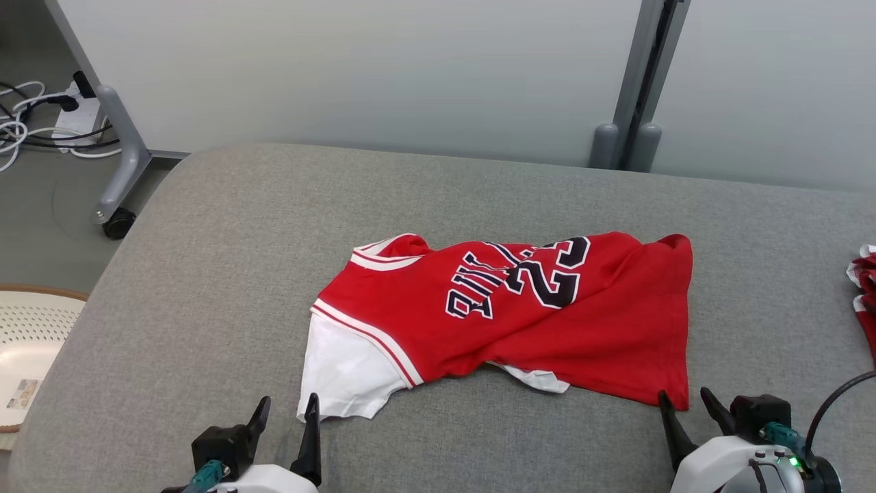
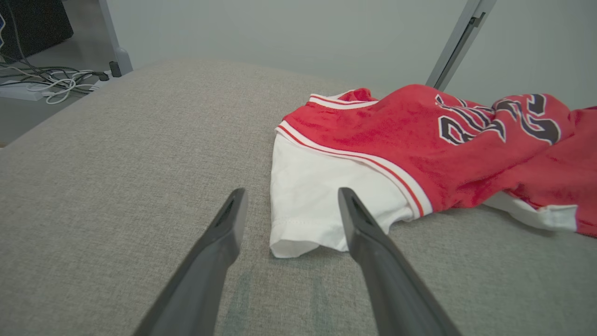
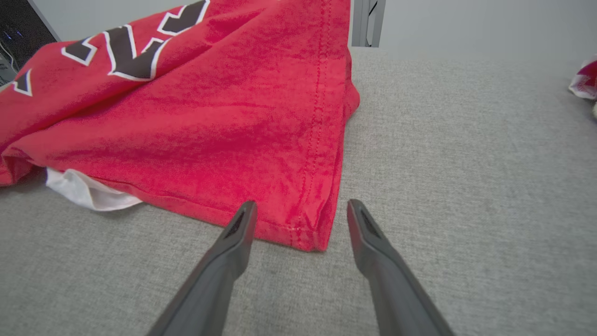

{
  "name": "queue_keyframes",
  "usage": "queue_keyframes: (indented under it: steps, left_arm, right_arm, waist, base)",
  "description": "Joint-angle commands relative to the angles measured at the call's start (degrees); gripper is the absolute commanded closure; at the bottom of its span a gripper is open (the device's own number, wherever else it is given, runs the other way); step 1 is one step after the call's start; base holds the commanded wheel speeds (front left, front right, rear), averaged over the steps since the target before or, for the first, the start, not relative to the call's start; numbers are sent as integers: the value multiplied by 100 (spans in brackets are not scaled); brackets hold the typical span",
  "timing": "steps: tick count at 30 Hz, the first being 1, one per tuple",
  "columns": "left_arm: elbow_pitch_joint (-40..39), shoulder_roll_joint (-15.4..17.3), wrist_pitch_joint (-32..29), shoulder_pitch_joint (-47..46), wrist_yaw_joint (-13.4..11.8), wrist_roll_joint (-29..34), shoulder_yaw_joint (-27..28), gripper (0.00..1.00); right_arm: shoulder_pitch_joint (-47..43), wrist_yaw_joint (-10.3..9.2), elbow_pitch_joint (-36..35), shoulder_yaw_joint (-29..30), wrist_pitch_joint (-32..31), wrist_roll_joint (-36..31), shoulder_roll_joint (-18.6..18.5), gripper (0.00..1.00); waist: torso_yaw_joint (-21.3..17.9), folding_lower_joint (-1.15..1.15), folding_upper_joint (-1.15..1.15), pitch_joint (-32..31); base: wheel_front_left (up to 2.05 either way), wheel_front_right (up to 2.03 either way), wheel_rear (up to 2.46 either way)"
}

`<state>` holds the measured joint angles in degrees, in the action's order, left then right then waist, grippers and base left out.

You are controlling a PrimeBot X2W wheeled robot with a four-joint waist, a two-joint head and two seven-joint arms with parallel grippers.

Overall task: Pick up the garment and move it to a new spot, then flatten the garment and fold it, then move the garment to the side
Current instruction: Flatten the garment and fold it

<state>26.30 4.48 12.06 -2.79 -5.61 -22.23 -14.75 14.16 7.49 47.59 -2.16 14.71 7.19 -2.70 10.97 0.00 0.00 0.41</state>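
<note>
Garment (image 1: 520, 322) rumpled, long axis left-right; collar (image 1: 387, 257) left, hem (image 1: 686, 322) right.

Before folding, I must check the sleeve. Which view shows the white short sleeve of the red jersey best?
The left wrist view: the white short sleeve lies close and large, its hem clear. The head view shows it smaller, at the red jersey's near left corner. The right wrist view faces the jersey's bottom hem instead.

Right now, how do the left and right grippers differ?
The left gripper points at the white sleeve; the right gripper at the red hem corner. The left gripper sits at the collar end of the jersey, the right gripper at its hem end. Both are open, holding nothing.
</note>
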Motion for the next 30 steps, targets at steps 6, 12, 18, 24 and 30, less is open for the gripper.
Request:
queue_keyframes:
  steps: [6,12,18,24,30]
  left_arm:
    - [-29,9,41,-106,-39,-37,-15,0]
    - [-48,50,47,-127,-57,-47,-7,0]
    - [-85,62,41,-162,-82,-75,-24,0]
    - [-106,105,27,-189,-91,-88,-44,0]
    - [-146,137,24,-125,-120,-108,-43,0]
  right_arm:
    - [114,1,250,46,57,56,-39,54]
    - [172,1,336,29,57,19,-38,47]
    - [348,1,650,-127,54,67,-37,54]
    - [504,1,912,-299,53,3,-37,74]
    - [356,1,681,-263,48,-52,-41,100]
  waist:
    - [44,0,0,27]
    - [-2,0,0,42]
    - [-31,0,0,81]
    - [-24,0,0,97]
    - [-74,0,0,93]
  base:
    - [0,0,0]
    - [0,0,0]
    - [0,0,0]
    - [0,0,0]
    - [0,0,0]
